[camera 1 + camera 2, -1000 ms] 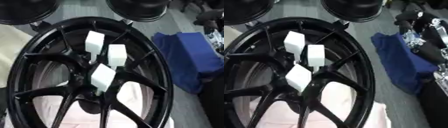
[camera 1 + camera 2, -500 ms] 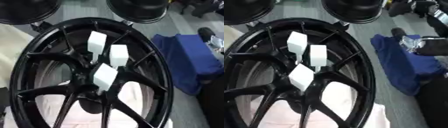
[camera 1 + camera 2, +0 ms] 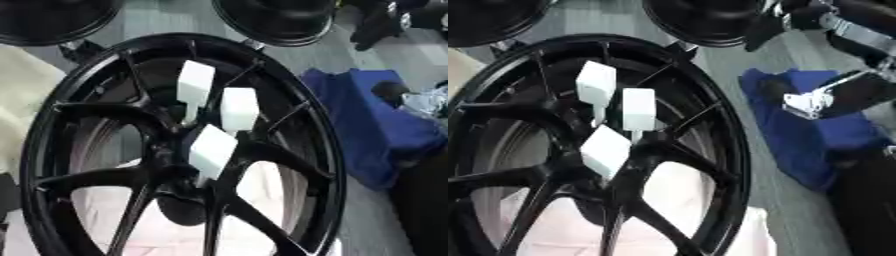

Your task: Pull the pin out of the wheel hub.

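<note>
A large black wheel hub [image 3: 325,150] fills the left and middle of both views. Three white block-headed pins stand among the spokes near its centre: an upper left pin [image 3: 195,83], a middle pin [image 3: 239,104] and a lower pin [image 3: 213,145]. My right hand [image 3: 777,90] shows as a dark shape with a silver joint. It hangs over the blue cloth, to the right of the rim and apart from the pins. More of the black and silver hand [image 3: 842,30] crosses the top right corner. My left hand is out of sight.
A rumpled blue cloth [image 3: 385,135] lies right of the wheel. Two more black wheels [image 3: 276,17] [image 3: 52,20] sit at the far edge. Pale pink cloth [image 3: 262,190] shows under the spokes, and a cream cover [image 3: 22,100] lies at the left.
My right hand has moved left over the blue cloth, closer to the wheel's rim. The wheel and its three pins have not moved.
</note>
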Robot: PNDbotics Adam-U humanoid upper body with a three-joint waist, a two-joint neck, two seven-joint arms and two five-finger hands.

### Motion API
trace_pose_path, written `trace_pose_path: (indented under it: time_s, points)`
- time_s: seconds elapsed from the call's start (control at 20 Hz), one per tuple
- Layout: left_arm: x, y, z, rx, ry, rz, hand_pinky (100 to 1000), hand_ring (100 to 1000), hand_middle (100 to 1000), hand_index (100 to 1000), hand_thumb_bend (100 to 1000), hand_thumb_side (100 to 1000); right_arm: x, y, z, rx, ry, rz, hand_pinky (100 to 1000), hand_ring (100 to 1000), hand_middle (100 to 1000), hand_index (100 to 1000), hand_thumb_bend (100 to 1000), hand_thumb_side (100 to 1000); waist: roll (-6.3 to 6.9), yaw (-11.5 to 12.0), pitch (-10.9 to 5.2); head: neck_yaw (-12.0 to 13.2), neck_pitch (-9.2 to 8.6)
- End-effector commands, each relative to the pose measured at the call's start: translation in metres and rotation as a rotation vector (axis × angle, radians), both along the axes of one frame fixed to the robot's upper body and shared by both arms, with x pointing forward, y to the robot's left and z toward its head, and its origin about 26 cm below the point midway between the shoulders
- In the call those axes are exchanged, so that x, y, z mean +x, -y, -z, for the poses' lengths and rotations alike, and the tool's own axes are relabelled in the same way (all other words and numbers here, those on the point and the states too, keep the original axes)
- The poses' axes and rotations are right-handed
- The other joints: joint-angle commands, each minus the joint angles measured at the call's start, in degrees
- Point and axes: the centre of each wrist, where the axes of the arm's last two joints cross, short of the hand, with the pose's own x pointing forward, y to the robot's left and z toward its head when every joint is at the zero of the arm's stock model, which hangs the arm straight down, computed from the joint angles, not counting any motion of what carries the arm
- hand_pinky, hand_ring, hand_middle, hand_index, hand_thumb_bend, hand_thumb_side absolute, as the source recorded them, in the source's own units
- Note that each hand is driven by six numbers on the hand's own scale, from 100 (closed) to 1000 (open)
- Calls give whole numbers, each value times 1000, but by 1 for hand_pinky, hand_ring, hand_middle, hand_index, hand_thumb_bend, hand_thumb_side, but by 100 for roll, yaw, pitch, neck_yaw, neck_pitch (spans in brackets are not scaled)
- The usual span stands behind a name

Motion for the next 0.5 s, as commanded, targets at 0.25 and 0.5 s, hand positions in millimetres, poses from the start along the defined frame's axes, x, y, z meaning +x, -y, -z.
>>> trace_pose_path:
  time_s: [0.25, 0.5]
  points:
    - [-2, 0, -9, 42, 21, 10, 927, 557, 527, 719, 235, 616, -2, -15, -14, -78, -67, 53, 826, 787, 738, 753, 353, 476, -49, 44, -181, -122, 88]
    - [-2, 1, -8, 45, 15, 12, 928, 556, 527, 719, 235, 617, 1, -29, -14, -64, -111, 139, 827, 792, 744, 757, 392, 478, -85, 76, -197, -161, 138]
